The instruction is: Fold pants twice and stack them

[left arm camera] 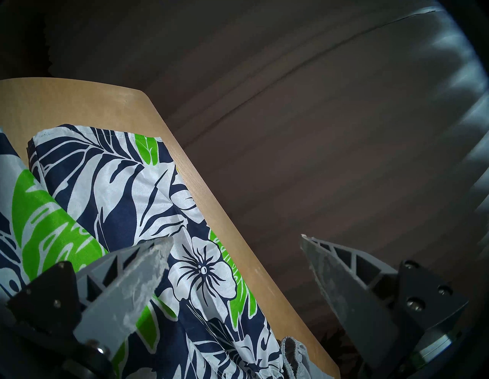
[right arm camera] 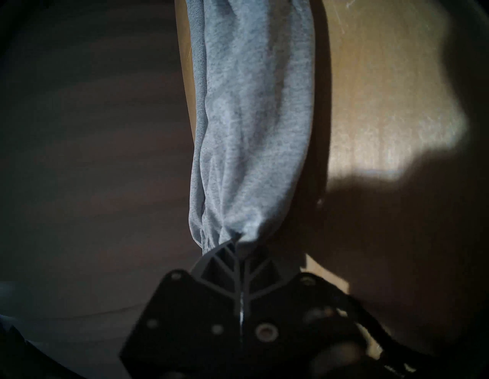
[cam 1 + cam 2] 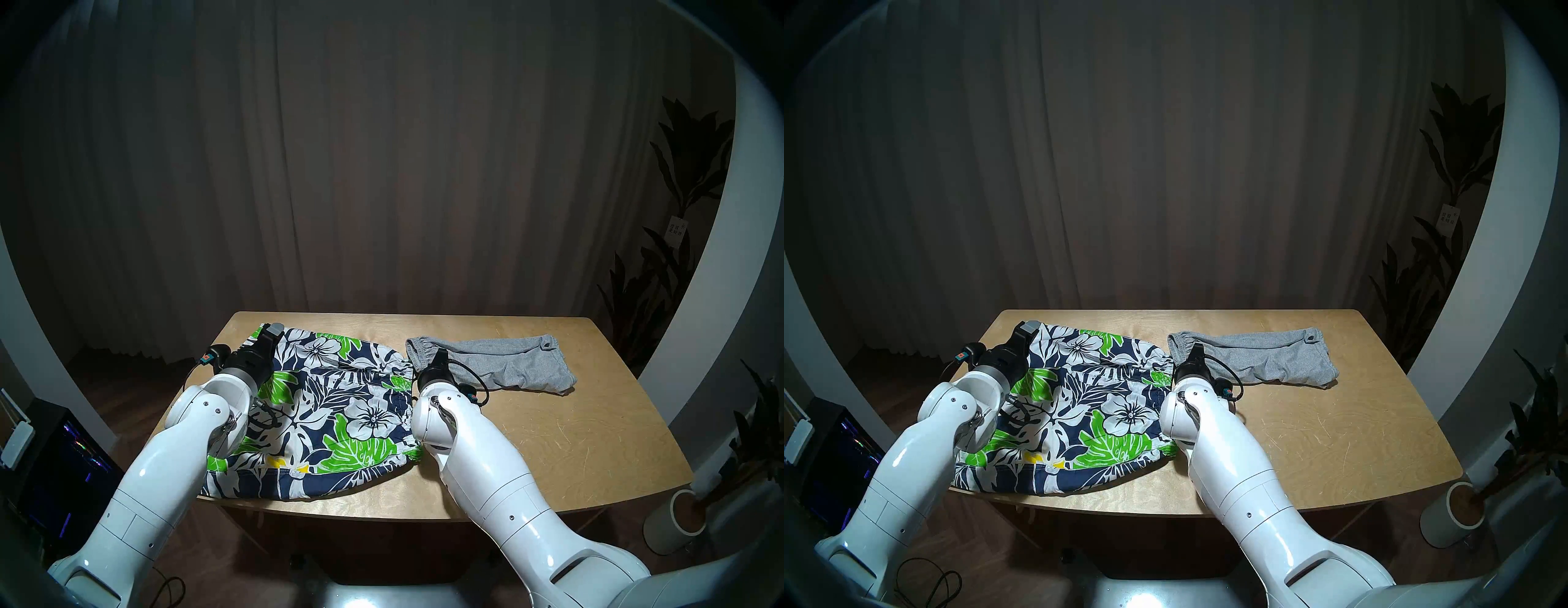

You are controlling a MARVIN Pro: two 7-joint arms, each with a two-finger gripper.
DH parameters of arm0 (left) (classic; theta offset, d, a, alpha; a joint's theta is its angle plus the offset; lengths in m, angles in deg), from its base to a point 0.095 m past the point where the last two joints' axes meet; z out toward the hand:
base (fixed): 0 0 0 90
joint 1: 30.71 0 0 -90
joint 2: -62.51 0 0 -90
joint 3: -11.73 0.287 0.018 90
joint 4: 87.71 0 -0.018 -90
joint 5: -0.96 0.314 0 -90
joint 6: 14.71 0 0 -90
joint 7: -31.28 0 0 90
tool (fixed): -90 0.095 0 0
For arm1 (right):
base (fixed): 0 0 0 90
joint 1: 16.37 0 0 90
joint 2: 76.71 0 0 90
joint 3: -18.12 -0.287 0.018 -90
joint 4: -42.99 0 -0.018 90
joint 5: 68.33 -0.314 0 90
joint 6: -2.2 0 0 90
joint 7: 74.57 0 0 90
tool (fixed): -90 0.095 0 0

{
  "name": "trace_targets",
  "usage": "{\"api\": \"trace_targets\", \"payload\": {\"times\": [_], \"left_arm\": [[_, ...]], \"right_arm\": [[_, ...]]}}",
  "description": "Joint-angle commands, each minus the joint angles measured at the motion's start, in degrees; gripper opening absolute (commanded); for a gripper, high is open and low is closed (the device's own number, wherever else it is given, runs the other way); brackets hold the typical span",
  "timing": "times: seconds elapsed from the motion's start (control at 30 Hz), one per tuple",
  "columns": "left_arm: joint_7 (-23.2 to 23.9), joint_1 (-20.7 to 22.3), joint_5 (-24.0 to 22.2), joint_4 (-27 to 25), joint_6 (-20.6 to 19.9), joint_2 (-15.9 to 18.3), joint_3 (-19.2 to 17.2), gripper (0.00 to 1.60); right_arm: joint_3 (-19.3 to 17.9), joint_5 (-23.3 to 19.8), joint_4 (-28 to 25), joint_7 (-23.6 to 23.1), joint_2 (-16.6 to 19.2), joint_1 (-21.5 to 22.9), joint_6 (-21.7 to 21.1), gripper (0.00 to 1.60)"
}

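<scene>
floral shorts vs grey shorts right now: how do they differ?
The floral shorts are larger, patterned navy, white and green; the grey shorts are smaller and plain. The right gripper pinches the grey pair; the open left gripper holds nothing. Both lie on the table.

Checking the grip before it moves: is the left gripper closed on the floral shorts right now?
No, the left gripper is open, its two fingers spread wide above the floral shorts with nothing between them.

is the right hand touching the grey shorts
Touching. The right wrist view shows the right hand shut on bunched fabric at the waistband end of the grey shorts.
</scene>
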Motion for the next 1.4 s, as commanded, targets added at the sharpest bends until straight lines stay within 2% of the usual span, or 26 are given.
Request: {"api": "trace_targets", "payload": {"times": [0.0, 0.37, 0.93, 1.0, 1.03, 1.23, 1.37], "left_arm": [[1.0, 2.0, 0.0, -0.6, -0.2, -0.3, 0.0, 1.60], [1.8, 2.0, 0.0, -1.0, -0.9, -0.9, 0.3, 1.60], [2.7, 1.9, 0.5, -3.3, -2.4, -2.2, 1.7, 1.60], [2.6, 1.9, 0.6, -3.6, -2.5, -2.4, 1.9, 1.60], [2.7, 1.9, 0.8, -3.9, -2.5, -2.5, 2.0, 1.60], [2.7, 1.1, 0.9, -4.9, -2.2, -2.3, 1.5, 1.60], [2.8, -0.2, 0.8, -5.6, -1.7, -1.9, 0.7, 1.60]], "right_arm": [[0.5, -0.7, -5.6, -0.2, -0.3, -4.3, 0.6, 0.00], [2.2, -4.3, -13.3, -4.6, 0.7, -10.0, 4.2, 0.00], [6.3, -14.6, -25.4, -13.6, 4.2, -14.4, 14.1, 0.00], [7.3, -15.9, -26.0, -14.6, 4.9, -14.7, 15.1, 0.00], [8.7, -17.4, -28.5, -15.1, 6.3, -15.8, 16.7, 0.00], [11.8, -21.1, -30.0, -18.1, 7.9, -15.3, 20.2, 0.00], [14.3, -25.2, -29.1, -22.3, 8.1, -13.5, 22.2, 0.00]]}}
